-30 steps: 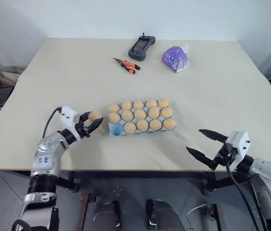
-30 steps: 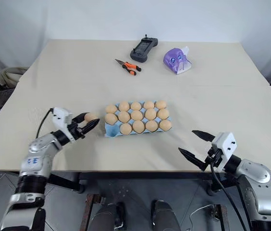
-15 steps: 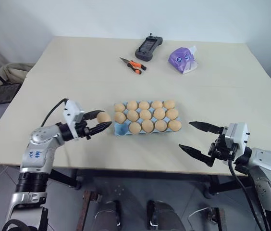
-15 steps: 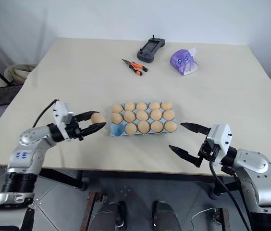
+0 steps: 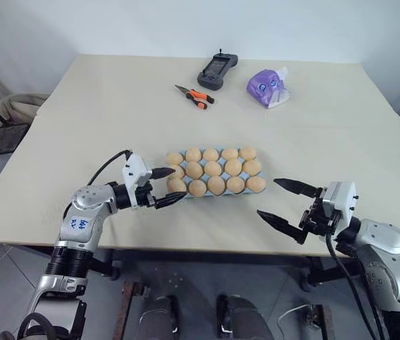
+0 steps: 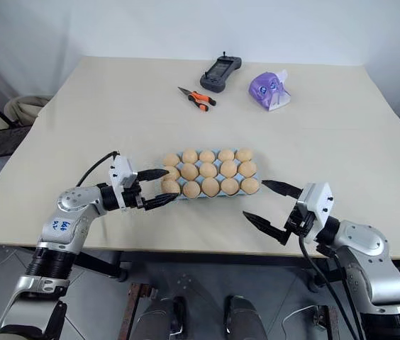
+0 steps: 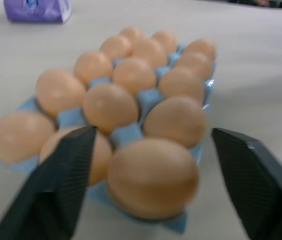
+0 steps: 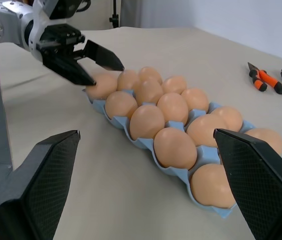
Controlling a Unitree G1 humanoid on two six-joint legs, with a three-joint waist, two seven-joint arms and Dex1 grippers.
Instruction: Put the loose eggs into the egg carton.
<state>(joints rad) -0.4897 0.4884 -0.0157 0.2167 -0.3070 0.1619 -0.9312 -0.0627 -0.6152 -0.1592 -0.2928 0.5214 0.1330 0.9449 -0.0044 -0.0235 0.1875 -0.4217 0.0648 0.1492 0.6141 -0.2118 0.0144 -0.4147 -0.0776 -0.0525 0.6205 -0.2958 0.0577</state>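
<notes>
Left gripper (image 5: 168, 188) is spread wide around the near-left corner egg (image 5: 177, 185), which sits in its cup, not gripped. Egg carton (image 5: 172, 195) looks full, mid-desk (image 5: 101, 106). Right gripper (image 5: 282, 202) hangs wide open, holding nothing, off the carton's right end.

Eggs (image 5: 214, 170) fill the carton (image 5: 174, 197) near the tabletop's (image 5: 101, 106) front edge; remote (image 5: 217, 70), pliers (image 5: 192, 97) and tissue pack (image 5: 267, 86) line the far edge.
</notes>
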